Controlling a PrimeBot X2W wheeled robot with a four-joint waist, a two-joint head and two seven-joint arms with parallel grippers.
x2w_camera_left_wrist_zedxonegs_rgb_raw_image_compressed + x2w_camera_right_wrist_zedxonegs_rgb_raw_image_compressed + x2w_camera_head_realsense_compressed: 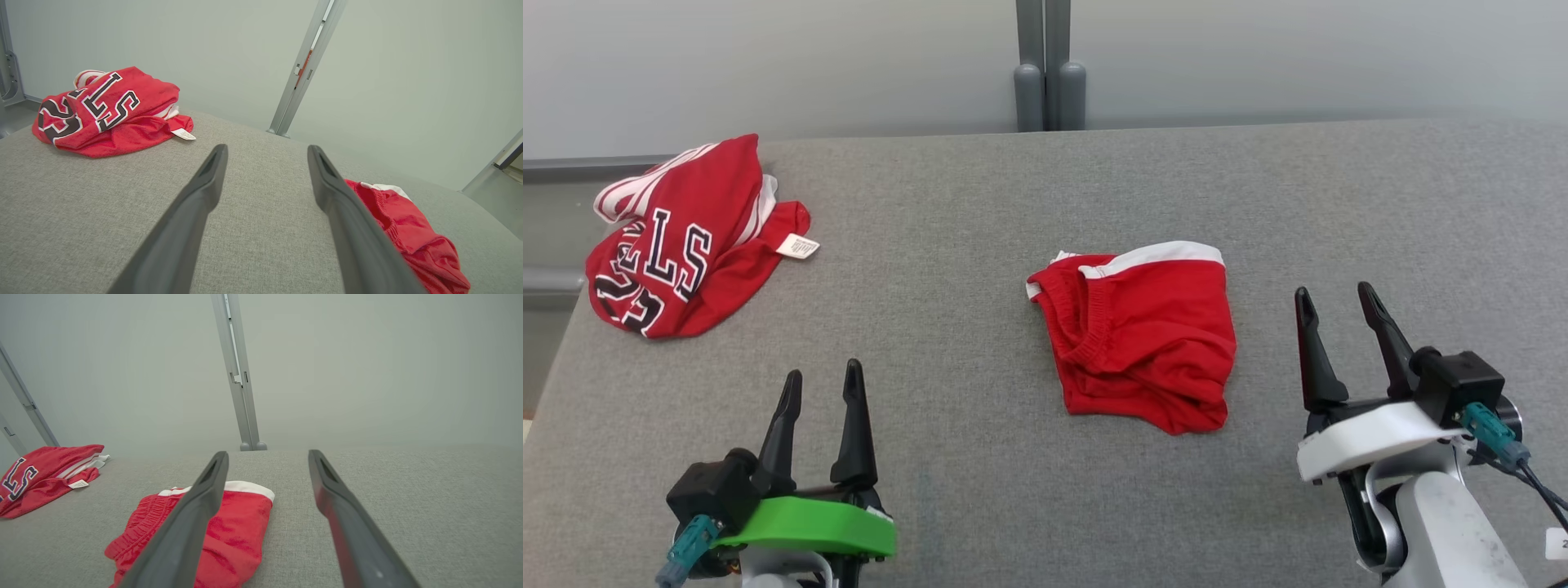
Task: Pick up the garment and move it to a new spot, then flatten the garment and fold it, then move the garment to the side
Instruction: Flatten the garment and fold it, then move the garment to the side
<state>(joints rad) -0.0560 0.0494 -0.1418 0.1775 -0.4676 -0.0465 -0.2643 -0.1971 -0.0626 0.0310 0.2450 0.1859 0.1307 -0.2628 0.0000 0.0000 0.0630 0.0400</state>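
Left gripper [823, 369] and right gripper [1333, 289] stand open; red shorts [1139, 335] lie between them, nearer my right. Two garments: shorts, lettered jersey [686, 245].

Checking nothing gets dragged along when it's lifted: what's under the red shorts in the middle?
The red shorts lie bunched on the grey table. Nothing pokes out around their edges. What their folds cover cannot be seen.

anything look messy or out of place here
The red jersey with black letters lies crumpled at the far-left edge of the grey fabric table, white tag sticking out; the red white-trimmed shorts sit bunched mid-table.
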